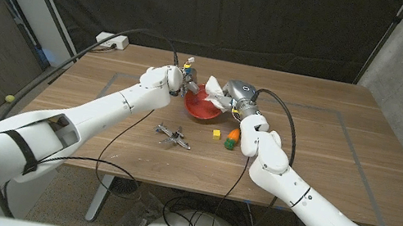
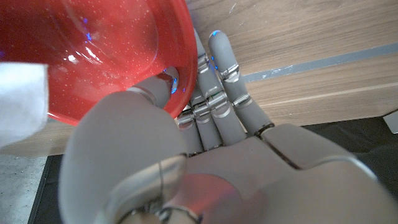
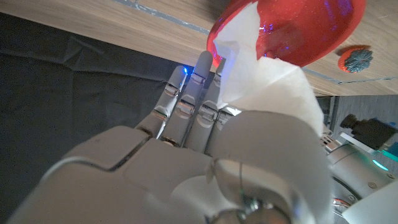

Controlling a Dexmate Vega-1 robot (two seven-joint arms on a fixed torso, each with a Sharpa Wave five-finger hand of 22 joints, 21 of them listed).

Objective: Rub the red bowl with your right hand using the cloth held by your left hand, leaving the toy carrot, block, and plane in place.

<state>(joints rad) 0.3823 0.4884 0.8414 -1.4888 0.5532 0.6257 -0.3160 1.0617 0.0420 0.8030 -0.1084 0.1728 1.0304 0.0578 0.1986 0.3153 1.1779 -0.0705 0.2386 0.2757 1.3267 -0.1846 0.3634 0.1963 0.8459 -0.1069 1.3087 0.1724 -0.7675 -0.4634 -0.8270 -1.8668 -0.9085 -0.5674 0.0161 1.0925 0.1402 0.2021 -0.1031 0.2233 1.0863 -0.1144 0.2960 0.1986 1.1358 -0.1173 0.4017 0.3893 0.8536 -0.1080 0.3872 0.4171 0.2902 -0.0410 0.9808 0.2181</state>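
left hand [image 1: 170, 79] grips red bowl [image 1: 203, 105] | right hand [image 1: 239, 96] pinches cloth [image 1: 216, 89] | plane [image 1: 172, 135] near

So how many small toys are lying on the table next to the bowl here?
3: the toy plane in front of the red bowl, toward the robot's left; the yellow block and the toy carrot side by side before the bowl, by the right arm. Others may sit hidden behind the hands.

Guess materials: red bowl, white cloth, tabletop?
Red bowl: likely opaque plastic, glossy with fine speckles; light glints on it and the left hand's fingers show at its rim. Cloth: soft, matte, creased white fabric or paper wipe, hard to tell which. Table: wood grain, maybe laminate.
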